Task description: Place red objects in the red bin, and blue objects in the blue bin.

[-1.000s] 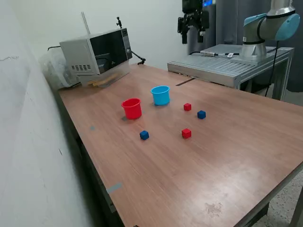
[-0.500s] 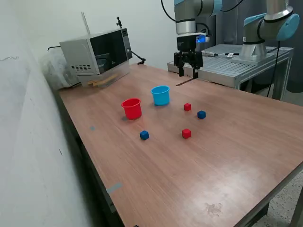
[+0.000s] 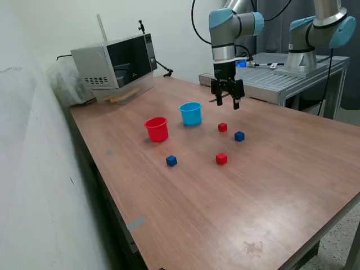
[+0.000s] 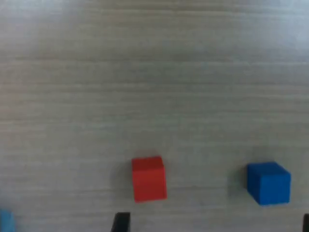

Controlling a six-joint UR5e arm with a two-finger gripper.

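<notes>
Target cube: red cube (image 3: 223, 127) is sitting loose on the table (image 3: 270, 185), just beside a blue cube (image 3: 239, 135).
Gripper (image 3: 227, 102): hovering above it, fingers spread, holding nothing, lining up a straddle.
Bins: red cup (image 3: 157, 129) and light blue cup (image 3: 190, 113) are waiting nearby.
</notes>
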